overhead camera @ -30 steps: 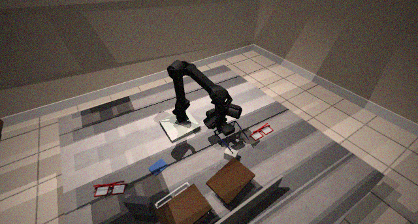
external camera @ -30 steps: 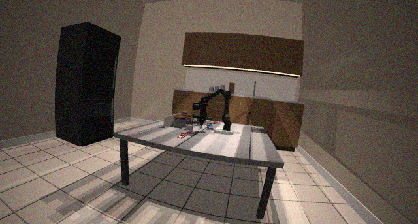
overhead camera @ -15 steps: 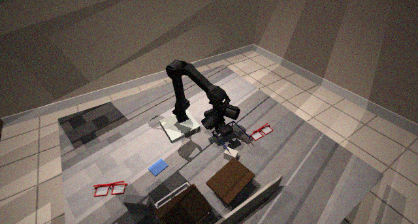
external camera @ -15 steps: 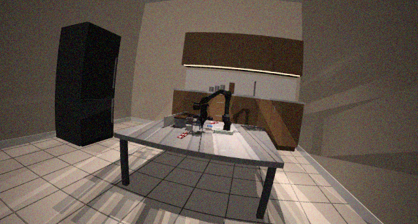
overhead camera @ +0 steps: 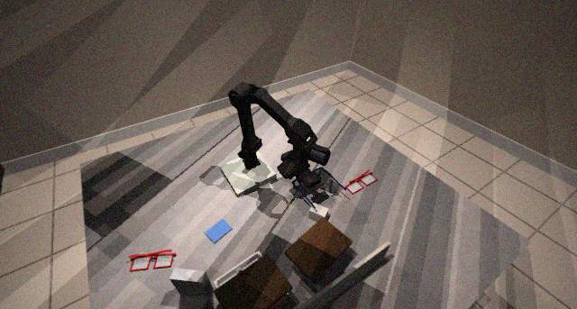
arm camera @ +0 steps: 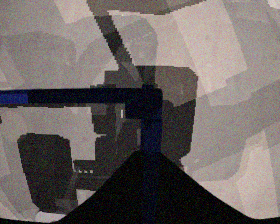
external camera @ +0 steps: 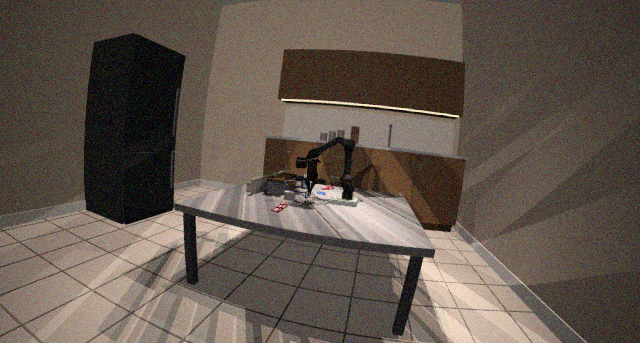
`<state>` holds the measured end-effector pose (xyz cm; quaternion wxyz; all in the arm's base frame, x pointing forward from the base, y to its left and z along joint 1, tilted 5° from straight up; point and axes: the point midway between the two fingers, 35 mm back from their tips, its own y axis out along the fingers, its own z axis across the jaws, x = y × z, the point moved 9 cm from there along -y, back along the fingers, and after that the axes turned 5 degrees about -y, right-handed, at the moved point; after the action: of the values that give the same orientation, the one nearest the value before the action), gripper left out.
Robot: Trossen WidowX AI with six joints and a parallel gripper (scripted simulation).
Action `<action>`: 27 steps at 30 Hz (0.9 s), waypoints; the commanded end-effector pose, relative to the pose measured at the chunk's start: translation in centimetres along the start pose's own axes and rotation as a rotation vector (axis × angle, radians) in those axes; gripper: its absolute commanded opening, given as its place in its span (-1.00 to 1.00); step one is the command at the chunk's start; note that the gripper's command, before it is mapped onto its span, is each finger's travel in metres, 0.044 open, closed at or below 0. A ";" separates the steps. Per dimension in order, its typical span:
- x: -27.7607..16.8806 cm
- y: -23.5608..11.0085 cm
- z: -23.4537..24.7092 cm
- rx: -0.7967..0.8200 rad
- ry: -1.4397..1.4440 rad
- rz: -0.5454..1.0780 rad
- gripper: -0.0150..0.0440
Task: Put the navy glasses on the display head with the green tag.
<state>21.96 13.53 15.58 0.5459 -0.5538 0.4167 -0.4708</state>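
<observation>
Navy glasses point(arm camera: 148, 99), thin, light, prob. fragile & slippery, sit pinched at frame corner w/ gripper point(arm camera: 149, 163) jaws nearly shut, temple running left of jaws, table point(arm camera: 217, 36) below.

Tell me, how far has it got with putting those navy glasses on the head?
Done: the navy glasses are picked up, pinched in the gripper; the wrist view shows the dark blue frame running between the fingers. In hand: carrying them low above the table. Left: seating them on the tagged head and letting go. Both red pairs lie untouched.
</observation>
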 end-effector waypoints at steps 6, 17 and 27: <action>-0.1 0.0 0.0 0.002 -0.002 -0.004 -0.49; -0.8 -0.2 0.1 0.002 -0.002 -0.003 -0.49; -1.2 -4.7 0.2 0.002 -0.002 -0.002 -0.49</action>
<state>21.76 14.68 18.10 0.5430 -0.5594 0.4165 -0.4677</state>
